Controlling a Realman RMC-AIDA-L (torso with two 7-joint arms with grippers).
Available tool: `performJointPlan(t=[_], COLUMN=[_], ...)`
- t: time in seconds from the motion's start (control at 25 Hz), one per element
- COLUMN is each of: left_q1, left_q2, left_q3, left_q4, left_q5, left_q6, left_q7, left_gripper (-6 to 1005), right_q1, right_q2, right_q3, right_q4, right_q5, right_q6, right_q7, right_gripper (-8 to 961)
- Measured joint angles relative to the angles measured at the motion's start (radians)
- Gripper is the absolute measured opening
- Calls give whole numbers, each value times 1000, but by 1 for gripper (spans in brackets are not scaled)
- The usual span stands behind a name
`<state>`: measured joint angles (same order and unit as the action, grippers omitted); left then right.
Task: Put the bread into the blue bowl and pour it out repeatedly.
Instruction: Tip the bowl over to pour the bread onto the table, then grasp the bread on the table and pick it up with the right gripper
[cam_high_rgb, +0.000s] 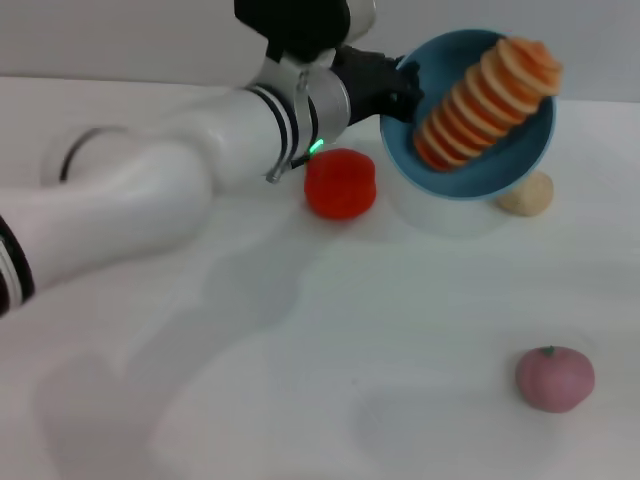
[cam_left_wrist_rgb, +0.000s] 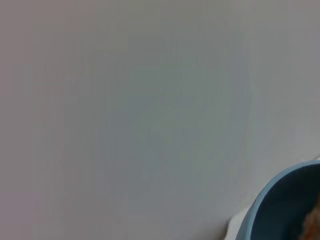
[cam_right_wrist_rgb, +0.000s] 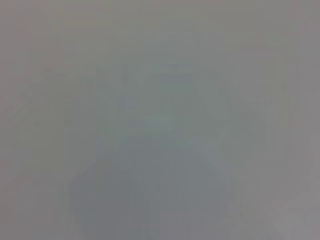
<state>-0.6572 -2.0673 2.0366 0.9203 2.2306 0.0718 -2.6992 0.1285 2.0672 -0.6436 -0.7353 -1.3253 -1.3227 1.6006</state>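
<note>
Nearest the camera sits one pink round fruit-like toy, well apart from the left gripper and low on the white table. Move up and there's one red tomato-like object, just below and beside the pincer's wrist. Now the action: the left gripper is clamped on the near rim of the blue bowl, holding it lifted and tipped steeply, mouth facing us. Inside lies the bread, one ridged golden loaf stretching diagonally across the bowl, its far end poking past the rim on the side away from the pincer. Beyond the bowl's lower edge peeks one small beige ball. The left wrist view catches only a slice of bowl against bare table.

The loaf looks light and stiff, and the glossy bowl slippery, so I'd expect it to slide out in one piece with more tilt. To pick it up, take it across the narrow middle, between the wavy edges. The right gripper isn't in sight; its wrist view shows only blank grey.
</note>
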Motion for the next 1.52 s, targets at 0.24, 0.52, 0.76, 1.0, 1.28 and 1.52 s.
performJointPlan(t=[0.24,0.52,0.76,1.0,1.28,1.52], left_q1=[-12,-7,-8,-10,-4,5], left_q2=[-6,-8,-11,-11,-2,-1], left_q3=[142,299,335,336,273,28], left_q4=[-107,-208,-238,-251,-219,-138], left_q5=[2,4,3,-2,-4,-52], left_q6=[-222,-472,-518,-526,-460,-102], left_q7=[1,113,205,190,3,-50], left_gripper=[-1,0,-1,0,-1,0], right_q1=[-5,-5,-6,6,46,144], right_q2=[3,0,0,-1,-1,-1], right_q3=[2,-6,-6,-7,-10,-31], right_q4=[67,81,82,77,66,-29], right_q5=[1,-2,-6,-61,-140,-361], right_q6=[-50,-63,-70,-76,-229,-386], right_q7=[-2,-2,-3,-15,-244,-280], right_gripper=[366,366,367,367,367,368])
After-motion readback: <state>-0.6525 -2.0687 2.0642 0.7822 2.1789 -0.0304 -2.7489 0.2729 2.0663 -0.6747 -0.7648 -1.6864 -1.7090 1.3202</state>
